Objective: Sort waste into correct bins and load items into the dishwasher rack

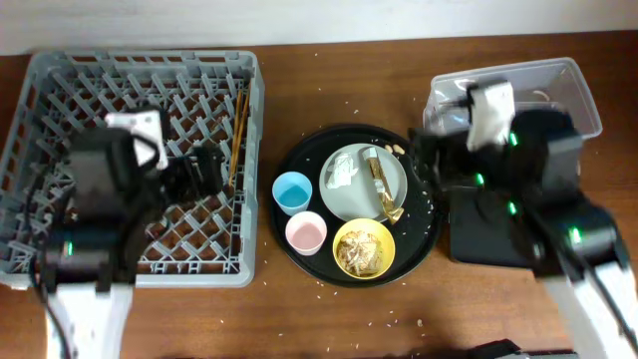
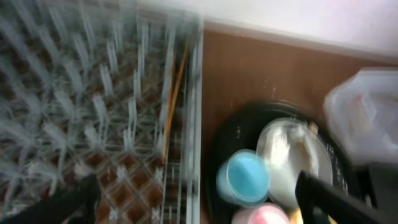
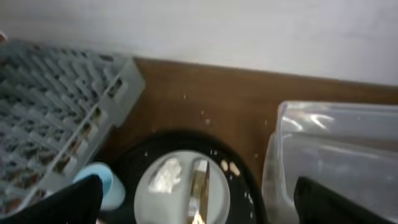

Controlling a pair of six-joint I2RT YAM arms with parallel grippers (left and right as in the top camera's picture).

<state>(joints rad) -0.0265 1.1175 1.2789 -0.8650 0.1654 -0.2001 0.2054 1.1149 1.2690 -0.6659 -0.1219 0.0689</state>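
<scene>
The grey dishwasher rack (image 1: pixel 60 120) fills the left. My left gripper (image 1: pixel 204 172) hovers over it, open and empty (image 2: pixel 199 208). On the round black tray (image 1: pixel 427 224) stand the grey-green plate (image 1: pixel 349 199) with the white tissue (image 1: pixel 344 172) and gold wrapper (image 1: pixel 381 184), the blue cup (image 1: pixel 291 190), pink cup (image 1: pixel 305 232) and yellow bowl (image 1: pixel 363 247) with tan scraps. My right gripper (image 1: pixel 429 150), open and empty (image 3: pixel 199 205), hangs over the tray's right edge beside the clear tub (image 1: pixel 568 85). The shallow black tray (image 1: pixel 478 239) lies under the right arm.
Brown chopsticks (image 1: pixel 238 130) lie in the rack's right side. Two tan scraps (image 1: pixel 399 150) sit on the round tray behind the plate. White rice grains are scattered over the tray and the brown table (image 1: pixel 339 319).
</scene>
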